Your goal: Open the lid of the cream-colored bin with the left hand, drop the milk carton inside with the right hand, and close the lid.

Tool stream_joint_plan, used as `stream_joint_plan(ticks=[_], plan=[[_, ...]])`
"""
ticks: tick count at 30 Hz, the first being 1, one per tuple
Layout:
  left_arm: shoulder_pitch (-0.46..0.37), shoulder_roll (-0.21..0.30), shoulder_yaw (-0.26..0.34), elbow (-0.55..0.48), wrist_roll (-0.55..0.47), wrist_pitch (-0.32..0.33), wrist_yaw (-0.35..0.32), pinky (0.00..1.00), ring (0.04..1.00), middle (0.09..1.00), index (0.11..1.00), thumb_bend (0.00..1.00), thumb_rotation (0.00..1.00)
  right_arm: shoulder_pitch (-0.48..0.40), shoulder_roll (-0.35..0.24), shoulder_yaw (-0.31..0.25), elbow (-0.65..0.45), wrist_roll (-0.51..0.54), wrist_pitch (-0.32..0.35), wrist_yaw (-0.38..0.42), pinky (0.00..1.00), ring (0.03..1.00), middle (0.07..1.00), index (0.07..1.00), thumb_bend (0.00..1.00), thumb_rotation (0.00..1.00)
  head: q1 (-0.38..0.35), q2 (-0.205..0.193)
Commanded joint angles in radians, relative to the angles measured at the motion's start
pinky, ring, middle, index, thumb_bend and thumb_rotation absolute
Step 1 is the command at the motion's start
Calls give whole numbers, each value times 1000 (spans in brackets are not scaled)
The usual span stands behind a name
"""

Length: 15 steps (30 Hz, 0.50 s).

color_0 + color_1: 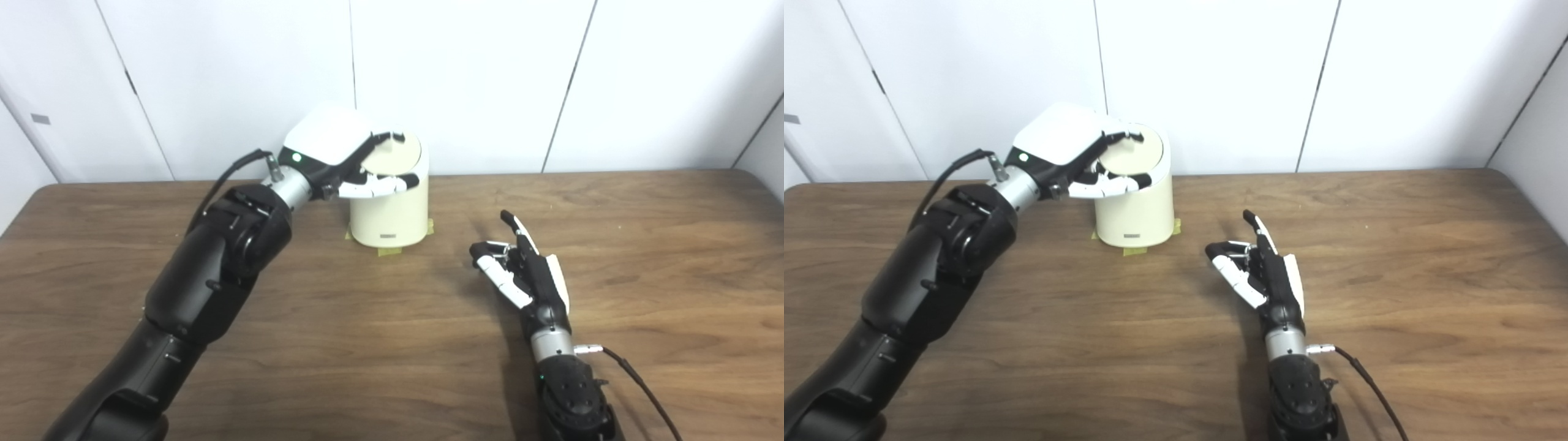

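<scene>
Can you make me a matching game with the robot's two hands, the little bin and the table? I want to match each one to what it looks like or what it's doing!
Things:
1. left hand
2. right hand
3. bin
4. table

Descriptions:
A. brown wood
B. cream-colored, standing on yellow tape
C. open, holding nothing, out over the table
D. up at the bin's lid, fingers on it

Pairs: 1-D, 2-C, 3-B, 4-A
</scene>
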Motion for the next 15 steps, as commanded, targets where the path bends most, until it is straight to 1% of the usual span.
stream_joint_plan(ticks=[1,5,8,10,12,14,15], plan=[[-28,-6,46,-38,-33,21,47,803,851,836,832,519,1000,-8,-6,-7,-12,-9,10,-6,640,583,635,921,547,596,-1,1],[8,-40,122,-66,-128,52,57,775,848,852,845,516,1000,0,-4,-8,-27,-6,21,-5,636,587,639,918,550,593,-5,5],[53,-67,180,-119,-210,112,45,788,867,880,872,514,1000,5,-7,-7,-33,-14,20,-6,623,585,641,914,549,599,-6,6],[90,-90,221,-153,-271,150,49,773,872,891,883,490,1000,7,-5,-10,-38,-12,23,-8,610,583,642,909,555,597,-7,7],[128,-111,256,-175,-327,172,61,792,882,898,884,479,999,13,-3,-12,-55,-9,33,-7,608,586,646,904,561,592,-11,11],[165,-131,294,-190,-402,178,74,835,898,904,893,474,1000,18,-5,-12,-69,-8,39,-3,605,588,649,903,573,600,-12,13],[185,-144,319,-199,-449,190,76,850,902,902,896,470,1000,21,-6,-12,-77,-8,42,-1,605,590,652,903,577,607,-11,15]])
